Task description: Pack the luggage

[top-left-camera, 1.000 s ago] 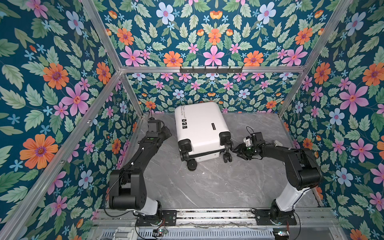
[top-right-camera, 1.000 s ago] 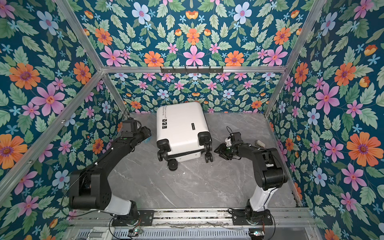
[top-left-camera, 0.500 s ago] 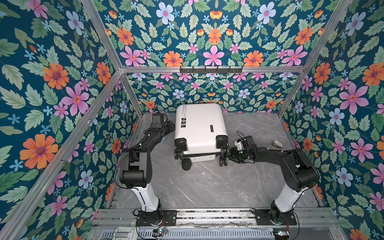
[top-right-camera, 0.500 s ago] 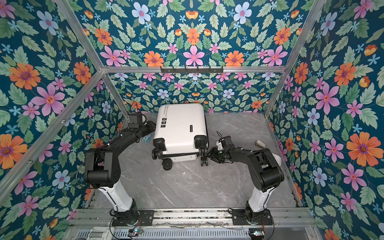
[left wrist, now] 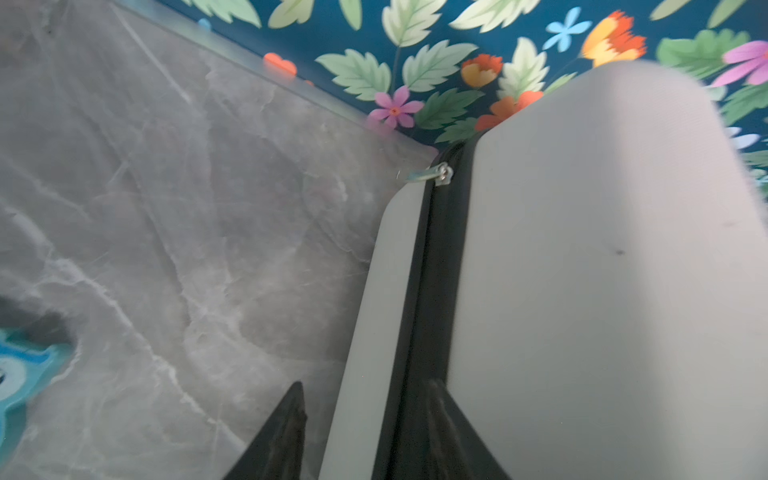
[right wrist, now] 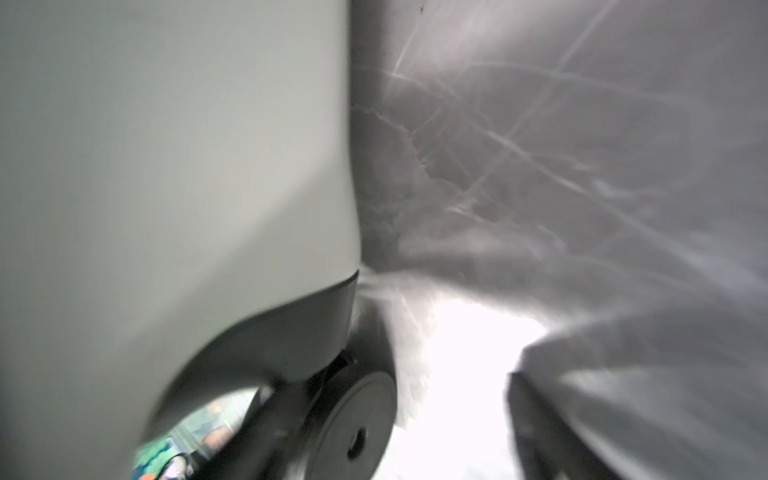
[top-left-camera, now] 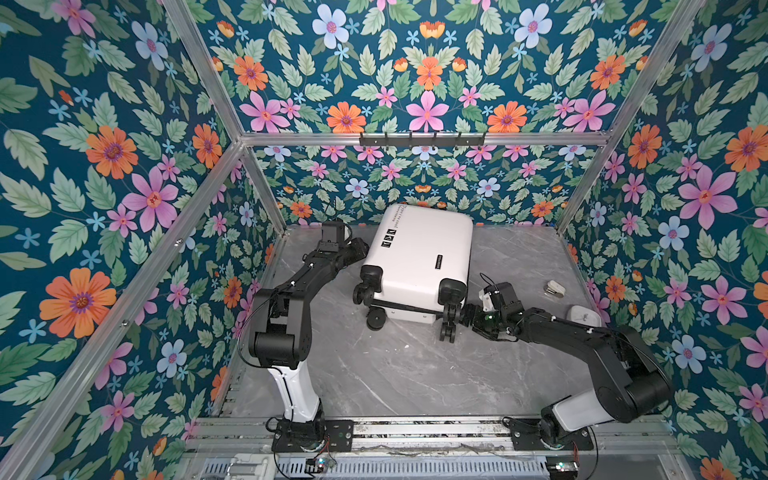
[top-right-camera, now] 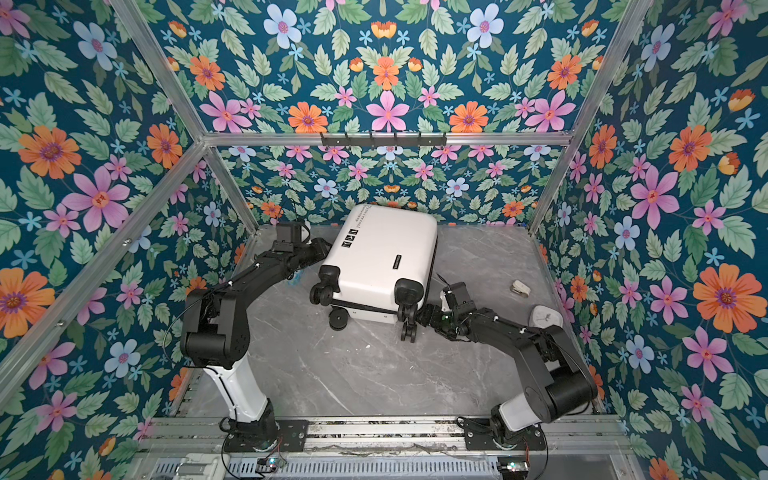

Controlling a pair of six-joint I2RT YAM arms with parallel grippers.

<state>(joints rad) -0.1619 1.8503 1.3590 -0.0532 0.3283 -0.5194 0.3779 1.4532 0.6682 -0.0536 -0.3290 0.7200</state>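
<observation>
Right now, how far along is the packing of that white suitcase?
Done: the luggage lies closed on the table. In hand: the left gripper sits at its zipper seam; the right gripper stands open beside a wheel. Left: two small white items sit outside it, so perhaps unfinished.

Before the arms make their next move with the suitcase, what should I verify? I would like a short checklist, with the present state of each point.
1. Suitcase open for packing: not ok; both shells are shut together.
2. Left claw hold: cannot tell; its fingers straddle the lower shell's edge.
3. Right claw free of the wheel: not ok; it is open, close against the wheel.
4. Zipper pull in sight: ok, in the left wrist view.
5. Loose things: not ok; a small white thing and a rounder white one lie on the table.
</observation>
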